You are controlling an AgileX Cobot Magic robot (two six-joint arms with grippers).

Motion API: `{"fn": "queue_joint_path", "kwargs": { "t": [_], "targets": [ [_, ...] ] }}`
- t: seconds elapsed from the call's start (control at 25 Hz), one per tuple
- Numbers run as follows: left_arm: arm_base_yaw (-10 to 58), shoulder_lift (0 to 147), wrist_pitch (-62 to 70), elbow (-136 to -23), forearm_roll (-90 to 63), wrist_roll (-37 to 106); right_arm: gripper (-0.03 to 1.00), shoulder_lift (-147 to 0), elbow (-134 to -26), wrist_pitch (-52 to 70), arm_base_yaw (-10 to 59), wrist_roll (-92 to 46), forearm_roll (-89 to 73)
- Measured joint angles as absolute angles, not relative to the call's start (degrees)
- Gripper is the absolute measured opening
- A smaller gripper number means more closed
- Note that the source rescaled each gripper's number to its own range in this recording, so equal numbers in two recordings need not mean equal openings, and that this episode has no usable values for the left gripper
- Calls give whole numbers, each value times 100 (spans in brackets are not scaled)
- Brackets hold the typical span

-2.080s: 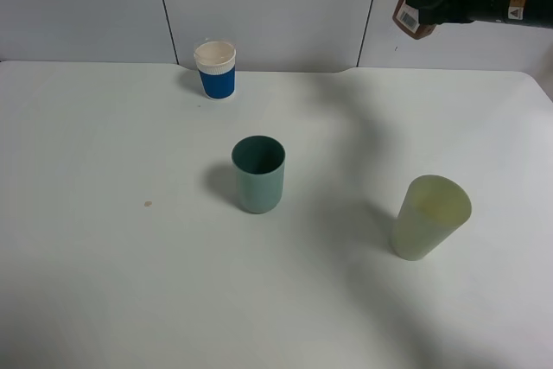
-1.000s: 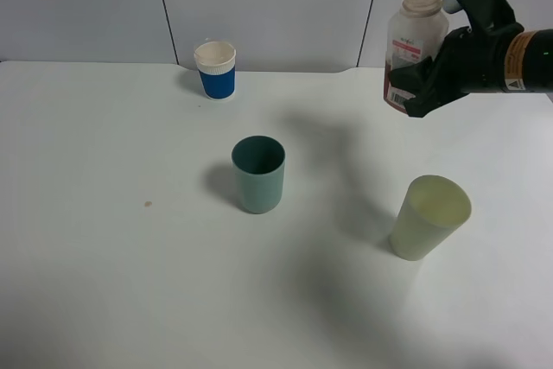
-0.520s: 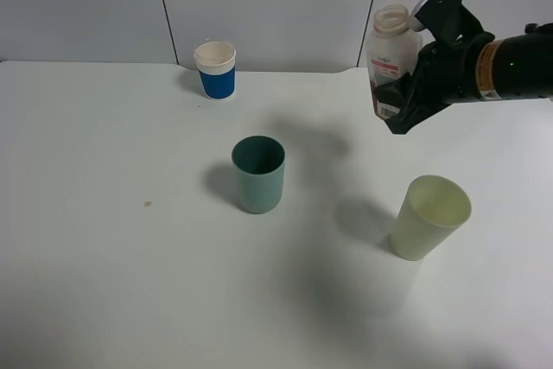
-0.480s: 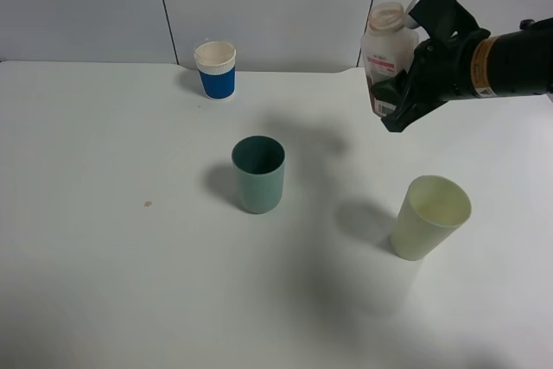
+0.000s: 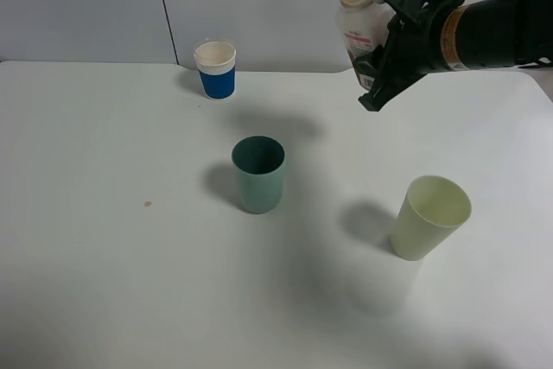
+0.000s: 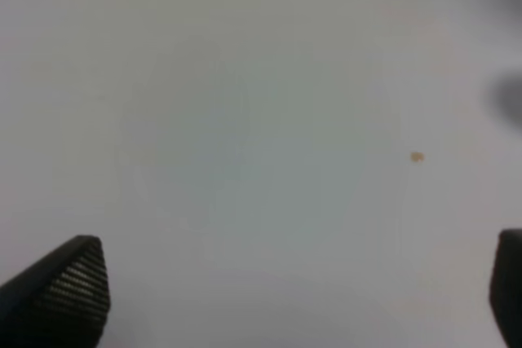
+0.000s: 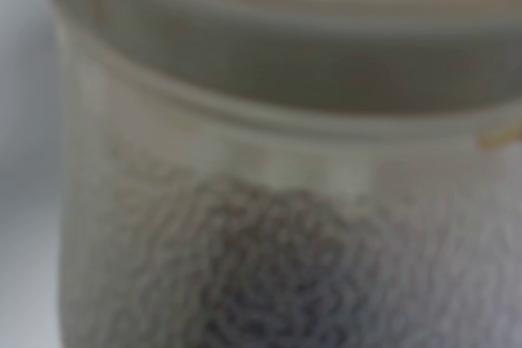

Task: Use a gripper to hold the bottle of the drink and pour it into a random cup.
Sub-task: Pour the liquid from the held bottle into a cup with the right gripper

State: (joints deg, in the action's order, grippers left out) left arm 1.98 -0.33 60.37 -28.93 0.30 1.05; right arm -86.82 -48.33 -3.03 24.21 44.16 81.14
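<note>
- Right gripper (image 5: 373, 75): clamps the bottle (image 5: 354, 23) round its body, close to upright, mouth seemingly uncapped.
- Holds it in the air above the far right of the table (image 5: 104, 283), near the back wall, well apart from the teal cup (image 5: 259, 181), which stands nearer the middle.
- Risks a spill onto bare table if tipped now, since the mouth is nowhere over the rim.
- Could gush past the rim through that wide neck if tilted fast; calls for a slow roll once the mouth is above the cup.
- Might tip the cup, which looks light and is likely empty, if the bottle or fingers come in too low and touch its rim.
- Could let the smooth plastic body twist or slide in the grip during the tilt; could also buckle it and push drink out if squeezed harder.
- Offers no aiming help from the right wrist view, filled by a blurred bottle (image 7: 261, 201).
- Could clip the yellow-green cup (image 5: 428, 222) with the arm if swung low on that side.
- Left gripper (image 6: 285, 299): fingers spread, empty, above bare table near a speck (image 6: 417, 156); seems well out of the way.
</note>
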Motion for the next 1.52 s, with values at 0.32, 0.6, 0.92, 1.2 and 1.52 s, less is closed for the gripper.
{"fn": "queue_joint_path", "kwargs": {
  "t": [0.32, 0.6, 0.92, 1.2, 1.52],
  "targets": [
    [198, -33, 6037, -2893, 30, 105, 1, -9339, -5092, 190, 3042, 4432, 8373],
    [198, -33, 6037, -2893, 30, 105, 1, -9810, -5099, 272, 3308, 4276, 8571],
    [198, -33, 6030, -2893, 0, 105, 1, -9968, -5102, 725, 3533, 4243, 8938],
    [198, -33, 6035, -2893, 0, 105, 1, -9968, -5106, 1142, 3884, 4174, 9580],
    [198, -33, 6035, -2893, 30, 105, 1, -9968, -5106, 1320, 3923, 3380, 9867]
  ]
}}
